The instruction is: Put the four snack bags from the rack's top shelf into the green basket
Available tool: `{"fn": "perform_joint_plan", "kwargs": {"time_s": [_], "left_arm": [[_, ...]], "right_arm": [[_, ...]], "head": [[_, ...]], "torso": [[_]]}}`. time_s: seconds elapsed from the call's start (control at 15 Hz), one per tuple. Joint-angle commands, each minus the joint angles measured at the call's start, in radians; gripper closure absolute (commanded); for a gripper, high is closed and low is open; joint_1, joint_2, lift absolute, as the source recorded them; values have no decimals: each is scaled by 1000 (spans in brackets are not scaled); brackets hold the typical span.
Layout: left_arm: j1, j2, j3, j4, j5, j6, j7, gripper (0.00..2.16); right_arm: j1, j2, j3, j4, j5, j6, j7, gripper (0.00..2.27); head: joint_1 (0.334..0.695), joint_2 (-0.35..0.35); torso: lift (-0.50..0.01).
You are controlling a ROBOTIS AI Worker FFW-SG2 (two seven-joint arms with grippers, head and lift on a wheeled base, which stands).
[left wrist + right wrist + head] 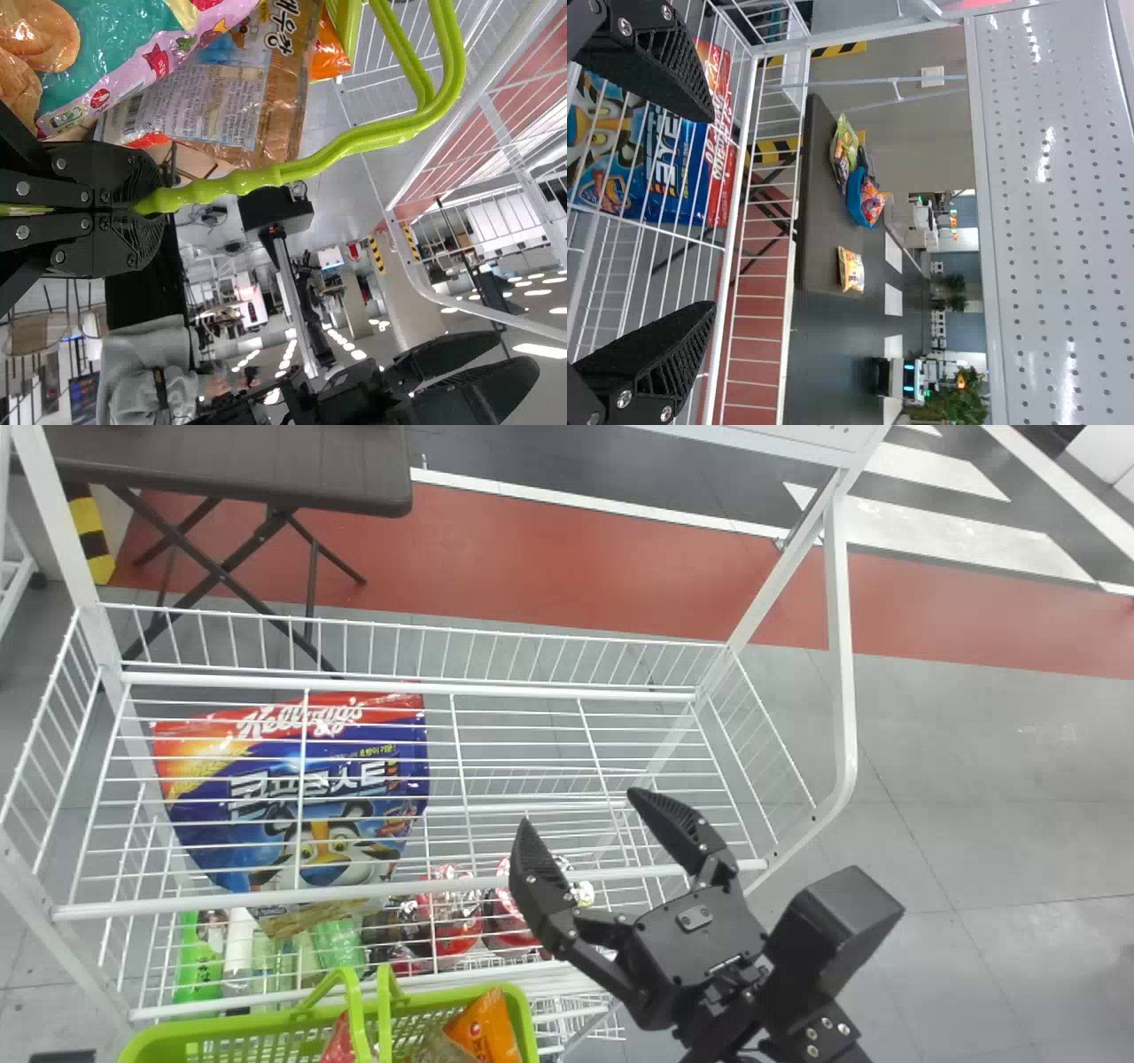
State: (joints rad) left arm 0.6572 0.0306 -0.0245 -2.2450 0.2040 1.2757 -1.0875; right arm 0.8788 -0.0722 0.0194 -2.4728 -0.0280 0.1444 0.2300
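Right gripper (580, 808) stood wide and empty over the rack (407, 887). Left gripper (151, 205) gripped the handle (221, 184), probably to steady the green basket (177, 1029) close by for loading; snack bags (221, 97) lay inside.

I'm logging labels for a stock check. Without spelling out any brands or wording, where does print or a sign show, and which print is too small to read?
Big blue bag: large lettering.
Brown-edged bag: large lettering on its edge; the fine print is too small.
Orange bag: a small mark, too small.
Green bottle: label too small.
Pillar: yellow-black stripes, no words seen.
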Motion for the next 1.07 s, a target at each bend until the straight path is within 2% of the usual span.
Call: {"fn": "perform_joint_plan", "kwargs": {"time_s": [0.0,1.0], "left_arm": [[-1,0,-5,4,0,-6,3,2148],[2,0,-2,-4,0,-3,0,2148]], "right_arm": [[0,0,-4,29,3,-105,0,63],[0,0,-4,43,-3,-145,-1,63]], "head": [[695,-350],[695,-350]], "torso": [[0],[0]]}}
